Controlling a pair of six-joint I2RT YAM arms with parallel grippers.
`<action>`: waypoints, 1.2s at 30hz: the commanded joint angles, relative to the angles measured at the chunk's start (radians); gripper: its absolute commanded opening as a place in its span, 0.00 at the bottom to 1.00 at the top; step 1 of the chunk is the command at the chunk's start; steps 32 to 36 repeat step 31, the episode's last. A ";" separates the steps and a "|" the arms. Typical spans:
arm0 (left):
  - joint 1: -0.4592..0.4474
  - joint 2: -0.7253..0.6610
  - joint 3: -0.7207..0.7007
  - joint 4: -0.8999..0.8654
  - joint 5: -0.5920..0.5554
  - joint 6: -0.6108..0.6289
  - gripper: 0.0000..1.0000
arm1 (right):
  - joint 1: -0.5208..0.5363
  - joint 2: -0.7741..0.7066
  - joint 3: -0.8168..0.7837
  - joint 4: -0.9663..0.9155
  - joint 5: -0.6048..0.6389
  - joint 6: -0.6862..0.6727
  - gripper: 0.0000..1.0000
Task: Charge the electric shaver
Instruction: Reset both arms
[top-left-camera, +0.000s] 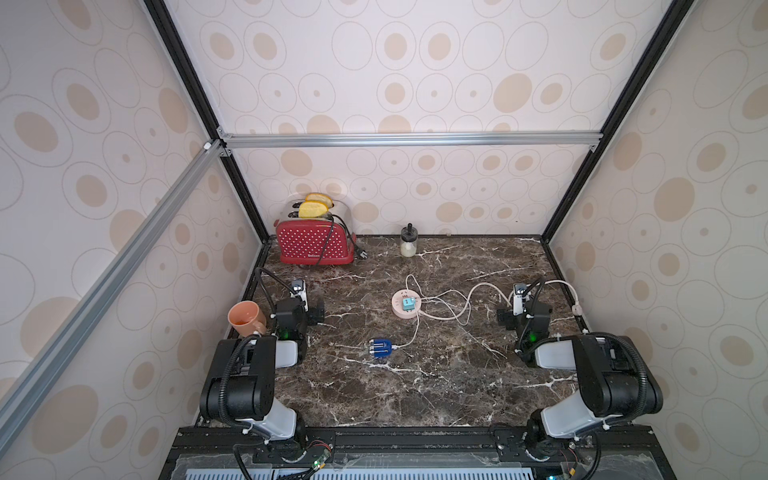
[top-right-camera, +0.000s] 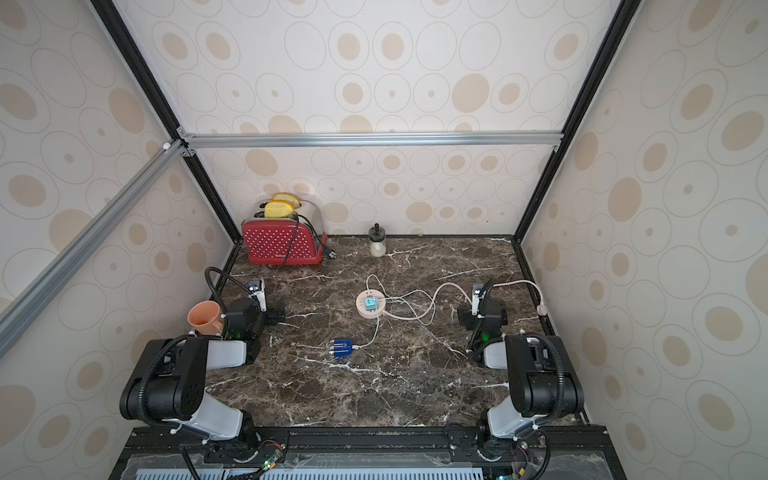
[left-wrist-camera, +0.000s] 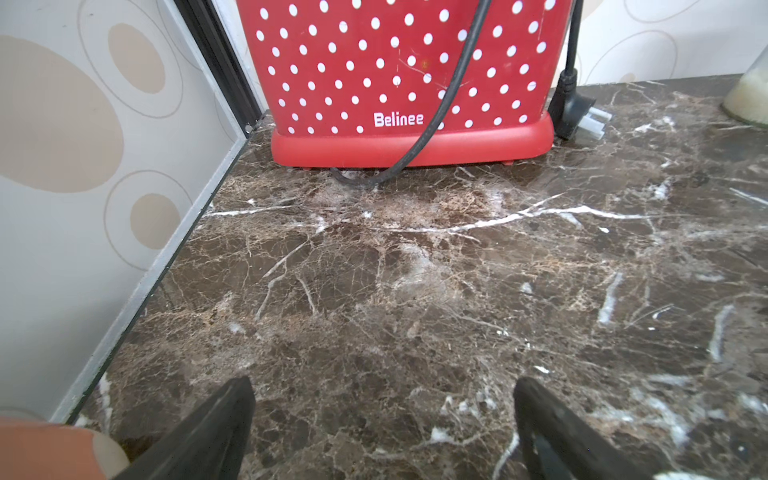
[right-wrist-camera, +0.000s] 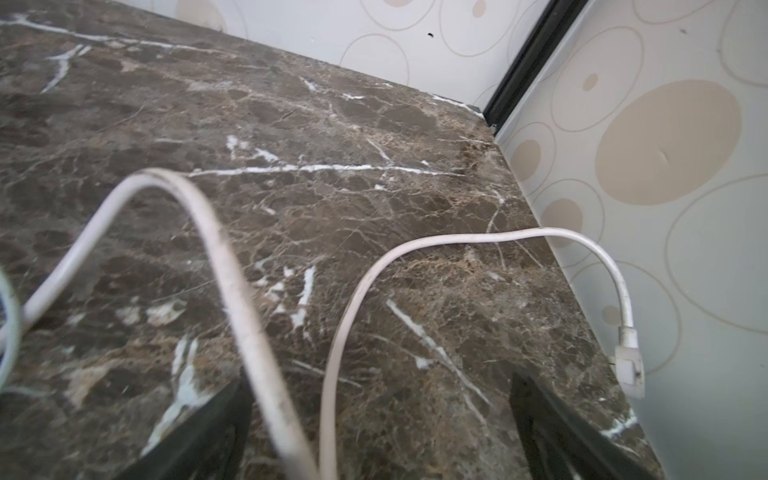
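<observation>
1. Arm bases sat nearest the camera. The left arm (top-left-camera: 245, 374) and right arm (top-left-camera: 602, 374) were each folded low at its own side of the worktop (top-left-camera: 415, 386), well apart from the task's things.
2. Left jaws were wide apart over bare worktop, with nothing between them. An orange mug (top-left-camera: 246, 319) was just beside that arm and a red toaster (left-wrist-camera: 399, 79) was ahead of it.
3. Right jaws were also wide apart. In the right wrist view the hub's thick white cord (right-wrist-camera: 232, 257) ran on the worktop between them, unclamped.
4. The electric shaver (top-left-camera: 380, 348) lay flat near the middle of the worktop, between the arms. It was on the near side of the pink socket hub (top-left-camera: 397, 311) and apart from it.
5. Its long axis ran roughly left to right across the worktop, slightly skewed. The pale silvery end faced the left arm and the opposite end faced the right arm.
6. The teal adapter (top-left-camera: 409, 304) sat plugged into the hub. A thin white cable (top-left-camera: 414, 332) reached the shaver's right-facing end and seemed to lead back toward the hub.
7. The cable tip was too small to tell whether it was seated in the shaver.
8. The hub's own plug (top-left-camera: 577, 308) lay at the worktop's right edge by the wall, and no outlet was visible.
9. Judgement: neither arm was engaged. Seating the cable at the shaver was left to confirm or do, and possibly powering the hub.
</observation>
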 joint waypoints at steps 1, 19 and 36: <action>0.002 -0.003 0.010 0.030 -0.004 -0.022 0.99 | -0.012 -0.011 0.018 -0.028 -0.001 0.038 1.00; 0.000 -0.004 0.010 0.027 -0.014 -0.024 0.99 | -0.013 -0.013 0.014 -0.023 -0.002 0.036 1.00; 0.000 -0.004 0.010 0.027 -0.013 -0.024 0.99 | -0.015 -0.005 0.024 -0.036 -0.009 0.038 1.00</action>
